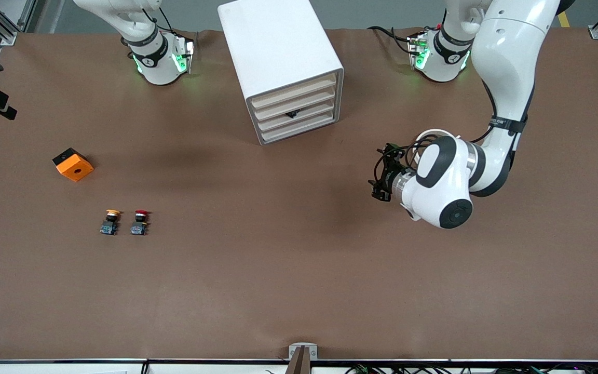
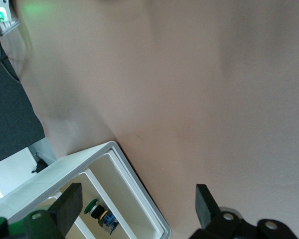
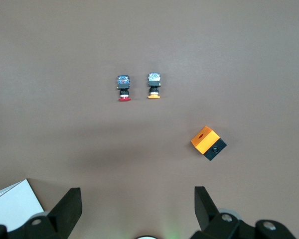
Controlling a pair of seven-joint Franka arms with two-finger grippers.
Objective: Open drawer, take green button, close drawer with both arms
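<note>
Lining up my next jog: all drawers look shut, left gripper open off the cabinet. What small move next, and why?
Probably ease the left gripper toward the front of the drawer holding the button: it sits flush in the cabinet, and the gripper is open, holding nothing. The right gripper waits open above the table.

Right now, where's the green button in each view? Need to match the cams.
Front: green button, probably; just a dark speck among the cabinet drawer fronts.
Left wrist: green button lies inside the cabinet, cap clearly green.
Right wrist: not in it; only the red button and yellow button on the table.
Shared landmark: the cabinet; its white corner shows in the right wrist view too.
</note>
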